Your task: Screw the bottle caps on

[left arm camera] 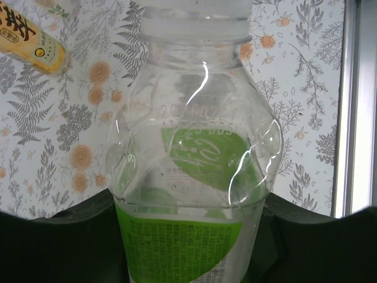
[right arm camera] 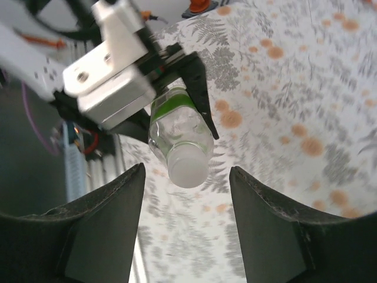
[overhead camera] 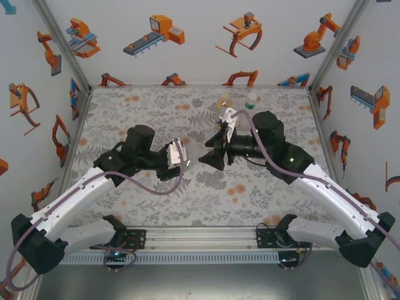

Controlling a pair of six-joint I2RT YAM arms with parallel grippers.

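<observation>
Pincers first: right pincer (right arm camera: pixel 187 177) is part open and holds nothing. Straight ahead of it, roughly between its two fingertips but not touched by either, is the white cap (right arm camera: pixel 188 168), sitting on the neck of the clear bottle (right arm camera: pixel 177 127). The bottle lies roughly level above the worktop (overhead camera: pixel 206 200), cap end pointing at the right pincer.

Left pincer (left arm camera: pixel 188 203) is closed on the bottle body around the green-and-white label, fingers on both sides. From it the neck and cap stick out forward. Both pincers face each other mid-worktop, close but apart.

Far beyond the right pincer, near the back wall, are the yellow bottle (overhead camera: pixel 223 102) and just beside it the green-tinted bottle (overhead camera: pixel 251 100). Neither is touched. They are too small to tell whether they are capped.

Progress, as a judgement: the cap is on the clear bottle's neck, but I cannot tell whether it is threaded tight or only resting. The right pincer looks lined up to close on the cap and twist while the left holds the body. That step is not yet done. The two back bottles are probably left to do, so the task is early to midway at best.
</observation>
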